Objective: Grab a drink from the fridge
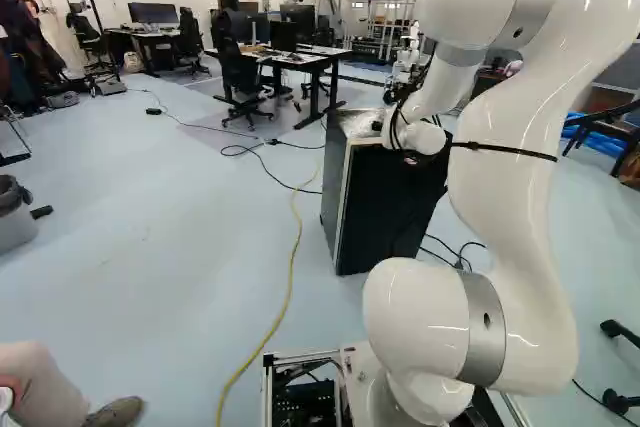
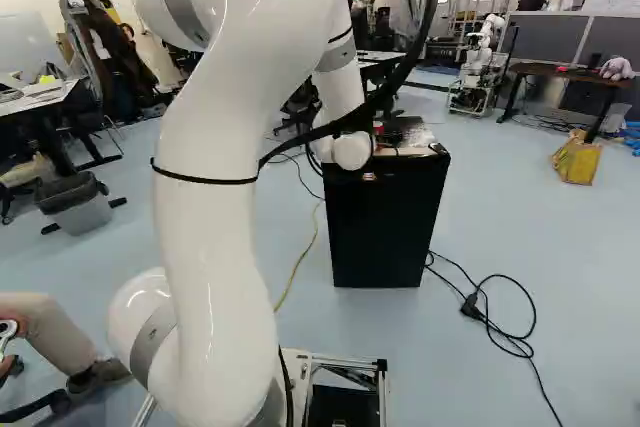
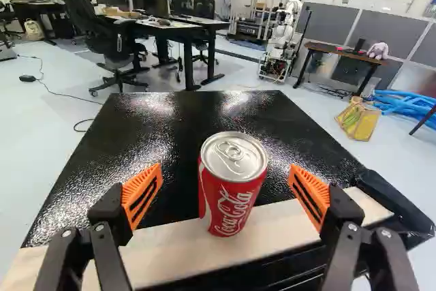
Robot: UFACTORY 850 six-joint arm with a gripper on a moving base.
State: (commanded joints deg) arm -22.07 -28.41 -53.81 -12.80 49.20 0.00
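In the right base view my gripper is at the top front of the black fridge, mostly hidden by the arm's white wrist. From the wrist view, the gripper stands wide open, an orange pad on each side of a red soda can. The can is upright near the front edge of the fridge's glossy top, over the pale strip. Gaps show between it and both pads. The fridge door looks closed in the base views.
A yellow cable runs along the floor left of the fridge; black cables lie to its right. Desks and chairs stand beyond, with another robot at the back. A person's leg and shoe show at the near left.
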